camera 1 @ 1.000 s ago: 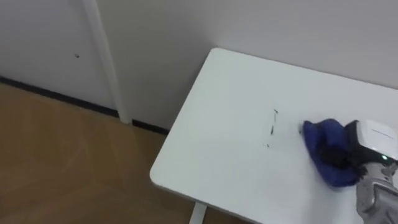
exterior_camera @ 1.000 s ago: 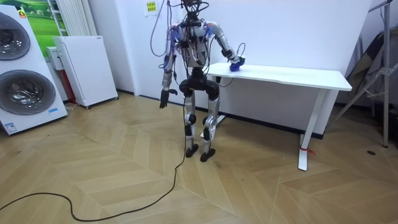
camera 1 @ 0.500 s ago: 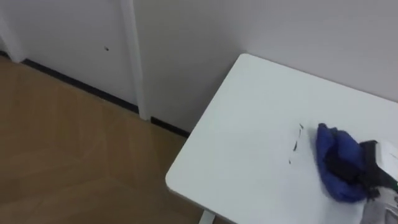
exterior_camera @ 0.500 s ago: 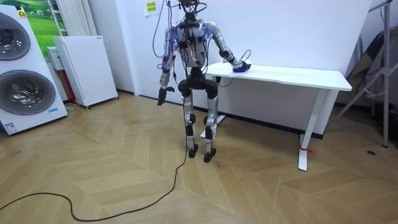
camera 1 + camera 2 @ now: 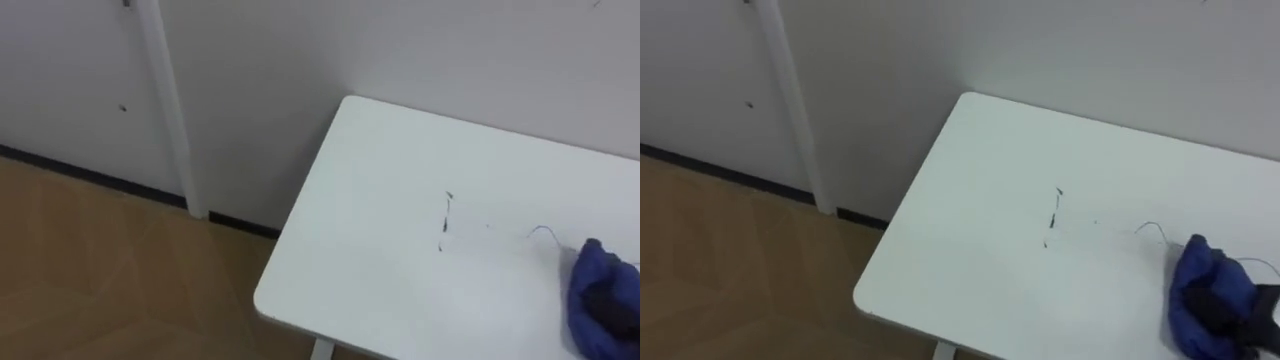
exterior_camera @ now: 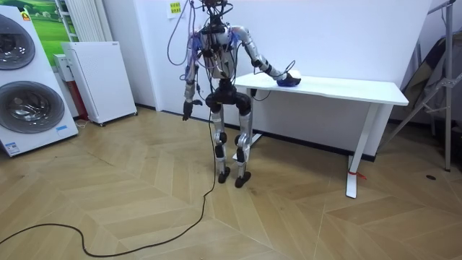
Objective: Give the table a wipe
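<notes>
A crumpled blue cloth (image 5: 1200, 290) lies on the white table (image 5: 380, 190) near the right edge of the eye views. My right hand (image 5: 1240, 312) rests in its folds, dark fingers curled into the fabric. Short dark pen marks (image 5: 444, 218) sit mid-table, to the left of the cloth, and a thin curved line (image 5: 545, 232) lies just beside it. In the room view I stand at the table's left end with my right arm stretched out to the cloth (image 6: 289, 81). My left hand (image 6: 187, 113) hangs at my side.
A white vertical pipe (image 5: 170, 110) runs down the wall left of the table, above wooden floor. Two washing machines (image 6: 25, 79) and a white cabinet (image 6: 101, 76) stand at the room view's left. A folded stand (image 6: 433, 79) leans beyond the table's far end.
My right hand has slid the cloth to the right, away from the pen marks, uncovering a thin curved line. The eye views have shifted with my head.
</notes>
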You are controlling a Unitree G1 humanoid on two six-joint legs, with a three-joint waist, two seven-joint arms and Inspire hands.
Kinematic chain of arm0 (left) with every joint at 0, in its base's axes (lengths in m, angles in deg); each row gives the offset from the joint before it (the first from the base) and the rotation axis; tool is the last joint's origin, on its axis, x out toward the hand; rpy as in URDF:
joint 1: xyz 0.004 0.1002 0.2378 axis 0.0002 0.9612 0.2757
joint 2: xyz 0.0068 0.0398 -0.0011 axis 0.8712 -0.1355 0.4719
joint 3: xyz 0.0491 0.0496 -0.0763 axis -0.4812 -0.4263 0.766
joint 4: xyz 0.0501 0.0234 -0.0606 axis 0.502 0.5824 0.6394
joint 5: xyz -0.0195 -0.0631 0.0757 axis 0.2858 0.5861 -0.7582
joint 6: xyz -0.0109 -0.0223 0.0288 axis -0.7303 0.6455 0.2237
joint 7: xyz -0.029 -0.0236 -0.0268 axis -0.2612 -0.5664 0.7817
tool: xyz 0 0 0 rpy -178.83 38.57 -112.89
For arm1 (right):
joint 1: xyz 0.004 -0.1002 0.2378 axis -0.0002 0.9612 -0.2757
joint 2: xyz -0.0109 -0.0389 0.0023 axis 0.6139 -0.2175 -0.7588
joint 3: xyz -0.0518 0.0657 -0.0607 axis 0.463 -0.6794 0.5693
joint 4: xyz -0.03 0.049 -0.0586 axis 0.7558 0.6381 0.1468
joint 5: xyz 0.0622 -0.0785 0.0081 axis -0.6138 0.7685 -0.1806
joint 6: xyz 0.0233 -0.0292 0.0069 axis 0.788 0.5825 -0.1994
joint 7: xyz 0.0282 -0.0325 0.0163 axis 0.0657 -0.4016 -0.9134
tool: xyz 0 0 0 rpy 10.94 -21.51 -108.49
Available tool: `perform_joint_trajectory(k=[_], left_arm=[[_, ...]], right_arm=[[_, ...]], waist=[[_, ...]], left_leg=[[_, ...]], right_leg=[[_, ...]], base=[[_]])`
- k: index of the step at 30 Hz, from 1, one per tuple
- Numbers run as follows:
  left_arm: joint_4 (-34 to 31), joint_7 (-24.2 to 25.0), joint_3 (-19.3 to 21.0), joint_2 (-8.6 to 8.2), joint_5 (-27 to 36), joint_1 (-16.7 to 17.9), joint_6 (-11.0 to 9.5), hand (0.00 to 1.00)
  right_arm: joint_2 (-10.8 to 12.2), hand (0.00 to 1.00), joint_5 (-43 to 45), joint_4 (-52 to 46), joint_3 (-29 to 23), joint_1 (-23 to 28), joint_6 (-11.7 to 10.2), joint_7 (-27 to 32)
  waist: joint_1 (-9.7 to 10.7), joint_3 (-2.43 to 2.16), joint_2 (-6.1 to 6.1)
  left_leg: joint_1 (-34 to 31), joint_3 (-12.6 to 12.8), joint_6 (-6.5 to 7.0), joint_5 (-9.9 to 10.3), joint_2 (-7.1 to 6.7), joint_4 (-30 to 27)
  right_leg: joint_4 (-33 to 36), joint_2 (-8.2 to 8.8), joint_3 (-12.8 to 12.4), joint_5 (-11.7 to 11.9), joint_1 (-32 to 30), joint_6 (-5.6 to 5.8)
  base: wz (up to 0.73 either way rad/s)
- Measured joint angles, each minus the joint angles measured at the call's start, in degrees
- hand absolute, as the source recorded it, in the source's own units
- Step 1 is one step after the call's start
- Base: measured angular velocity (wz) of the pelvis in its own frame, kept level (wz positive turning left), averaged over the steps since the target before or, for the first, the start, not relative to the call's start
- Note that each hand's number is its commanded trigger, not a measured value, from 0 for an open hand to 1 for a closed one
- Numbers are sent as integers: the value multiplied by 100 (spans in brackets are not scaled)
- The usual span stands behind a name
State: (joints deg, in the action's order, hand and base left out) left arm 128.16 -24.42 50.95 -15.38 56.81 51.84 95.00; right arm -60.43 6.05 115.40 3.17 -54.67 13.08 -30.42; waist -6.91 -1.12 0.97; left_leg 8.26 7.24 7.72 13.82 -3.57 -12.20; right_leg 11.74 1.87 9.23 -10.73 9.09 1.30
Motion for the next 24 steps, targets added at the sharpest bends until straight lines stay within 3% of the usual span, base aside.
perform_joint_trajectory(k=[1, 2, 3, 4, 7, 11, 13, 17, 19, 24], left_arm=[[28, 39, -15, -28, -5, -12, 25, 0], [21, 47, -90, -24, 1, -29, 24, 0], [20, 46, -116, -22, 14, -34, 20, 0], [19, 46, -181, -21, 21, -56, 21, 0], [-15, 63, -417, -57, -4, -149, 8, 0], [-42, 68, -376, -72, 12, 72, 97, 0], [-45, 58, -262, -57, 7, 298, 148, 0], [-46, 13, -231, 20, -14, 331, 106, 0], [-44, -3, 119, 58, -60, 330, 7, 0], [-44, -42, 504, 153, -135, 467, 68, 0]], right_arm=[[37, 100, 346, -300, 205, -143, 160, -197], [41, 100, 596, -672, 550, -236, 240, -353], [42, 100, 624, -789, 710, -320, 245, -409], [100, 100, 647, -871, 1071, -579, 236, -511], [179, 100, 677, -884, 1344, -873, 169, -710], [145, 100, 662, -816, 1231, -766, -6, -620], [77, 100, 354, -603, 1114, -452, -340, -412], [74, 100, -6, -117, 570, -86, -705, -226], [28, 100, -116, 224, 73, 127, -889, -228], [-324, 100, -410, 821, -568, 495, -939, -184]], waist=[[-44, 1, -32], [-107, 38, -58], [-133, 59, -64], [-135, 128, -68], [-237, 169, -70], [-294, 128, -47], [-93, 136, -10], [61, 53, 74], [68, 17, 135], [84, -14, 143]], left_leg=[[-80, -70, -16, -10, 14, -10], [-145, -198, -32, -30, 11, -18], [-173, -243, -39, -40, 12, -27], [-209, -318, -60, -56, 16, -48], [-327, -493, -84, -112, 4, -43], [-332, -654, -101, -181, -11, 31], [-294, -772, -104, -182, -22, 48], [-158, -768, -101, -179, -20, 139], [-71, -755, -93, -176, -18, 154], [78, -723, -25, -133, -45, 175]], right_leg=[[0, -30, 15, 67, -75, -37], [-6, -45, 58, 124, -155, -76], [-6, -41, 76, 140, -189, -97], [-2, -45, 114, 150, -218, -112], [-11, -34, 203, 142, -330, -127], [-126, -43, 230, 136, -283, -126], [-213, -26, 479, 134, -92, -122], [-211, 3, 523, 106, 68, -80], [-197, 19, 503, 104, 143, -76], [-221, 46, 526, 102, 372, -72]], base=[[-62], [-51], [-24], [9], [37], [28], [55], [51], [36], [12]])
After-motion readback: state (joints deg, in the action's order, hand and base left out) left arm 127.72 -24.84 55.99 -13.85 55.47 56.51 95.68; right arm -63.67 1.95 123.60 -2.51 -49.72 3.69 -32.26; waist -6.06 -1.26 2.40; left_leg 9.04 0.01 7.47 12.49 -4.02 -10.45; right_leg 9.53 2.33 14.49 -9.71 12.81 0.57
